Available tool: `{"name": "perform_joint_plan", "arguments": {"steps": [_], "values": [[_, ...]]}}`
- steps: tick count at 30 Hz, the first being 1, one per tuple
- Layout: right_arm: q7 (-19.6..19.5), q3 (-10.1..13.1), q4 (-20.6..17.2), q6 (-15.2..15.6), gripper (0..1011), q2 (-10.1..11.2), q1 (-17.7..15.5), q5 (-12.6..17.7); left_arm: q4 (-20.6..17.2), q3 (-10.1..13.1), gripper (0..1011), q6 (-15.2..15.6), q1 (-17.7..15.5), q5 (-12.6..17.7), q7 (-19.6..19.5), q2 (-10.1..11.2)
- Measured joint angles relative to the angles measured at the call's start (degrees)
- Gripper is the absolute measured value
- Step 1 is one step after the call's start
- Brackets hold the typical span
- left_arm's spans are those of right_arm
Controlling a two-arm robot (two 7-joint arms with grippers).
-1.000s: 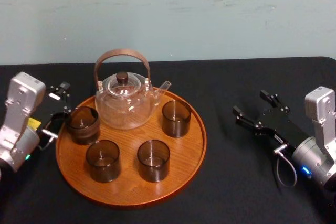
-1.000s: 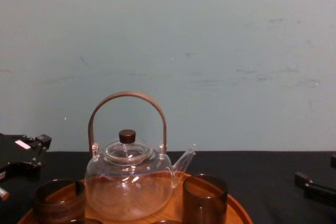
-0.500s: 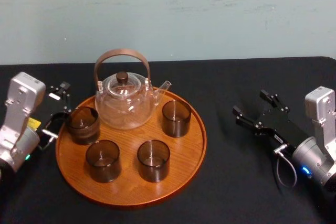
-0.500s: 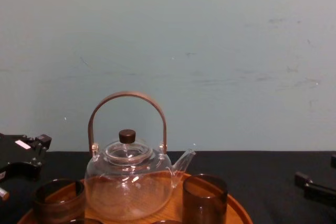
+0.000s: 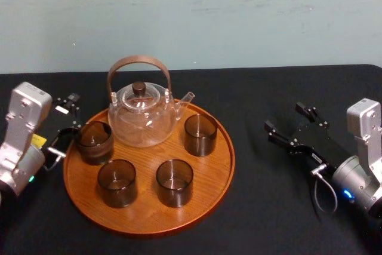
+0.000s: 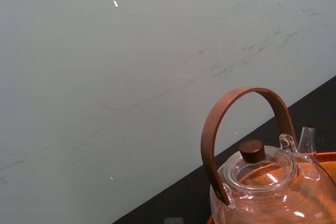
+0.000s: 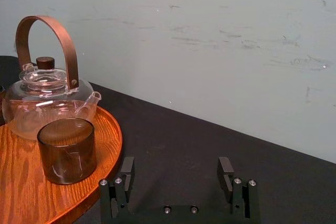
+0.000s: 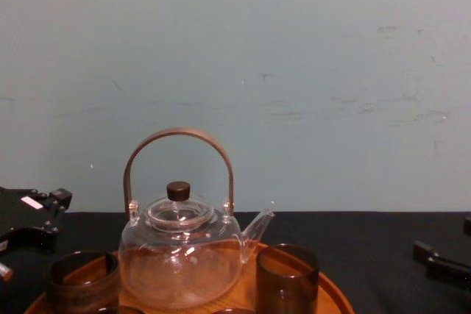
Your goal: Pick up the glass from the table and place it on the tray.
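The round orange-brown wooden tray (image 5: 209,174) lies on the black table and carries a glass teapot (image 5: 142,117) with a brown handle and several dark smoky glasses. The leftmost glass (image 5: 94,141) stands upright on the tray's left part, also seen in the chest view (image 8: 81,281). My left gripper (image 5: 70,114) hovers just left of that glass at the tray's rim, closed and empty; its fingers (image 8: 57,198) show at the chest view's left edge. My right gripper (image 5: 286,119) rests open over the table, well right of the tray, and appears in its own wrist view (image 7: 176,174).
Black cloth covers the table (image 5: 268,88), with bare room between the tray and the right gripper. A pale green wall (image 5: 191,10) rises behind the table's back edge. Another glass (image 7: 67,149) stands on the tray's right part, nearest the right gripper.
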Motion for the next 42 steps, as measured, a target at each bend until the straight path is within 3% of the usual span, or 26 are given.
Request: {"name": "perform_joint_plan", "arguments": {"steps": [42], "values": [[0.0,0.0,0.0,0.0,1003,0.0,0.0,0.0,0.0,0.0,0,0.0,0.0,0.0,0.0,0.0]]}}
